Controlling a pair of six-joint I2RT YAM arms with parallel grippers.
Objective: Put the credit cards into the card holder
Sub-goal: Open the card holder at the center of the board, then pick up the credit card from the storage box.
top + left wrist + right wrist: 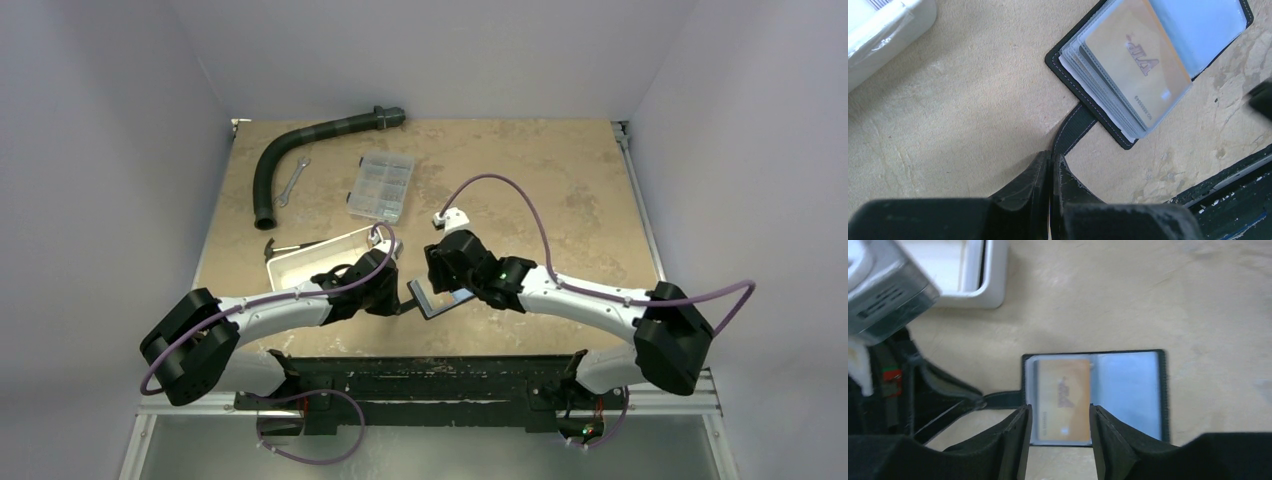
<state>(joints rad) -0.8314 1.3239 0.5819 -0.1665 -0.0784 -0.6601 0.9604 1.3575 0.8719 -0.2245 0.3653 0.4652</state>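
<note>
Left wrist | left gripper [1050, 159] pinched on black strap [1074, 127] of flat black folding card holder [1198, 30] | right gripper [1059, 411] wide, empty, over orange-yellow plastic card [1064, 390] | we judge it sleeved; next needs another card.

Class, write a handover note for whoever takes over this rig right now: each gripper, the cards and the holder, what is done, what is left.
Left gripper: shut on the strap of the holder.
Right gripper: open above the holder, fingers either side of the orange card; contact unclear.
Holder: open flat on the table, near the arms' edge.
Done: the orange card looks seated in a clear sleeve on the strap side.
Left: no other cards show in these views; find any that remain and insert them.
</note>
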